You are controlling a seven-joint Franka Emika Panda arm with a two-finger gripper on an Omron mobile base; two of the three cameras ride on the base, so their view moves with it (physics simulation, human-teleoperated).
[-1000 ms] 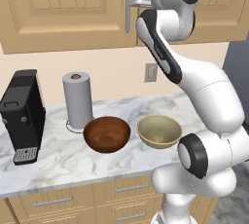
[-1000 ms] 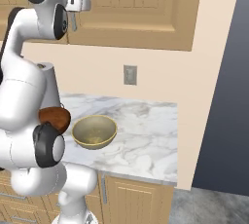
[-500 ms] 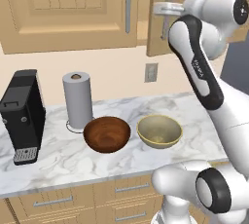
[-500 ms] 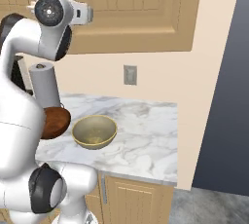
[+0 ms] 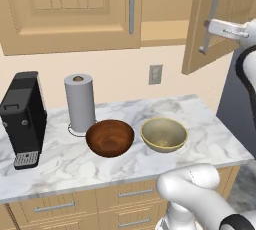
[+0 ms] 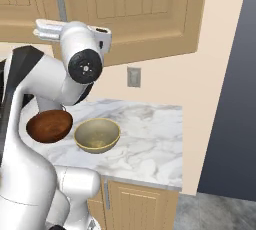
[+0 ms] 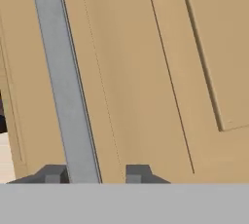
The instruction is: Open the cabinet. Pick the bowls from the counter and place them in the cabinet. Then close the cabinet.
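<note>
Since the earlier frame the right cabinet door [image 5: 200, 29] has swung outward at upper right, its upright grey bar handle [image 7: 65, 86] running between the gripper [image 7: 92, 173]'s parted fingertips, while both bowls wait on the counter [image 5: 210, 139] below.

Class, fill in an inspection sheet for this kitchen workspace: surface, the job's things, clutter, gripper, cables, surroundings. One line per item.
Surface: marble counter, white with grey veins, over light-wood drawers.
Job's things: right cabinet door swung open, left door shut; brown wooden bowl and beige bowl side by side on the counter.
Clutter: paper towel roll upright behind the brown bowl; black coffee machine at the left end.
Gripper: gripper at the door's grey bar handle, a fingertip on each side.
Cables: nothing seen.
Surroundings: wall outlet above the counter.
</note>
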